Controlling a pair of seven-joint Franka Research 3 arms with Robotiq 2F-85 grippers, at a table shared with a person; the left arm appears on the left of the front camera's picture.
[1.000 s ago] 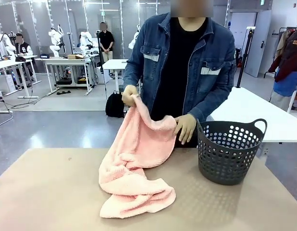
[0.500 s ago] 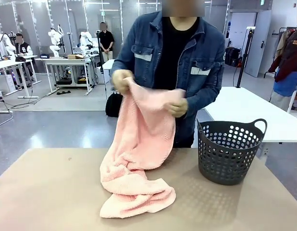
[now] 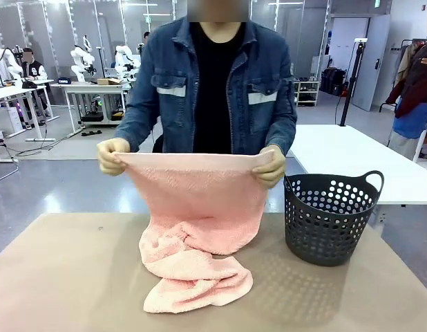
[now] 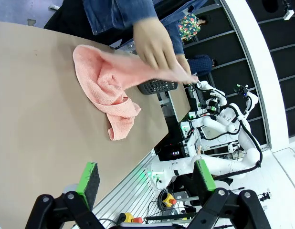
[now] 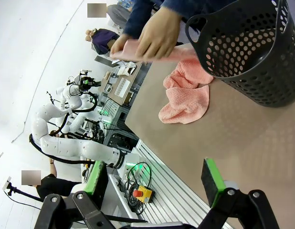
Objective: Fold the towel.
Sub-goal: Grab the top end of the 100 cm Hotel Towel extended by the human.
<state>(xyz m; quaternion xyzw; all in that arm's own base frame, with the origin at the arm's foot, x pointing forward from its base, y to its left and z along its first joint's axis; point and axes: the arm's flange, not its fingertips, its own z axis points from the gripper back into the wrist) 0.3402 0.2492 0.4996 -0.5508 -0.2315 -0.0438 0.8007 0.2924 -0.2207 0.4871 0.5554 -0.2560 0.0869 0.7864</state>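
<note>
The salmon-pink fluffy towel [image 3: 196, 207] hangs from the person's two hands, one at each top corner [image 3: 111, 156], its upper edge stretched level. Its lower part lies bunched on the tan table [image 3: 61, 277]. The left wrist view has the towel [image 4: 107, 88] far off across the table, a hand [image 4: 154, 43] gripping it. My left gripper [image 4: 145, 179] is open with nothing between its green pads. From the right wrist, the towel [image 5: 185, 98] lies beside the basket. My right gripper [image 5: 154, 183] is open too, well back from the towel.
A dark grey perforated basket [image 3: 331, 214] stands on the table's right side, close to the towel; it is also in the right wrist view [image 5: 252, 47]. The person in a denim jacket [image 3: 213, 83] stands at the far edge.
The person has stood up straighter and spread both hands apart, pulling the towel's top edge out wide and flat. The bunched part on the table has barely shifted.
</note>
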